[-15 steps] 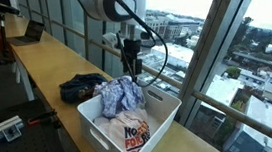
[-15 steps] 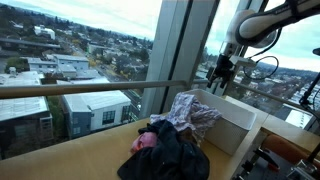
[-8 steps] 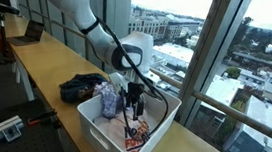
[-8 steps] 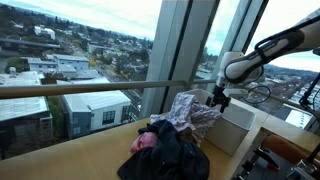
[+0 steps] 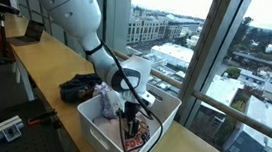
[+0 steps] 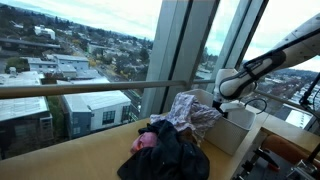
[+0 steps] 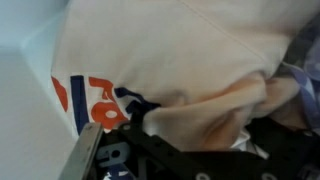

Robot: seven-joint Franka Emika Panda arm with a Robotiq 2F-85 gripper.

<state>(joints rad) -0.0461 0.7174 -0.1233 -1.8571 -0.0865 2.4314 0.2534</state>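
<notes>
A white bin (image 5: 94, 136) on the wooden counter holds a white shirt with red and blue print (image 5: 132, 142) and a plaid cloth (image 5: 109, 97). My gripper (image 5: 132, 120) reaches down into the bin, its fingertips at the white shirt. In the wrist view the white shirt (image 7: 170, 50) fills the frame, and a fold of it bulges between the jaws of the gripper (image 7: 192, 132), which stand open. The print (image 7: 95, 100) lies at the left. In an exterior view the bin wall (image 6: 235, 128) hides the fingertips, and the plaid cloth (image 6: 190, 108) drapes over the rim.
A dark pile of clothes (image 5: 77, 89) lies on the counter beside the bin, with a pink piece (image 6: 145, 142) in it. Window glass and a rail (image 6: 90, 88) run along the counter's far edge. A laptop (image 5: 31, 33) sits further down the counter.
The arm has come down from above the bin into it, onto the white shirt. The jaws have stayed open.
</notes>
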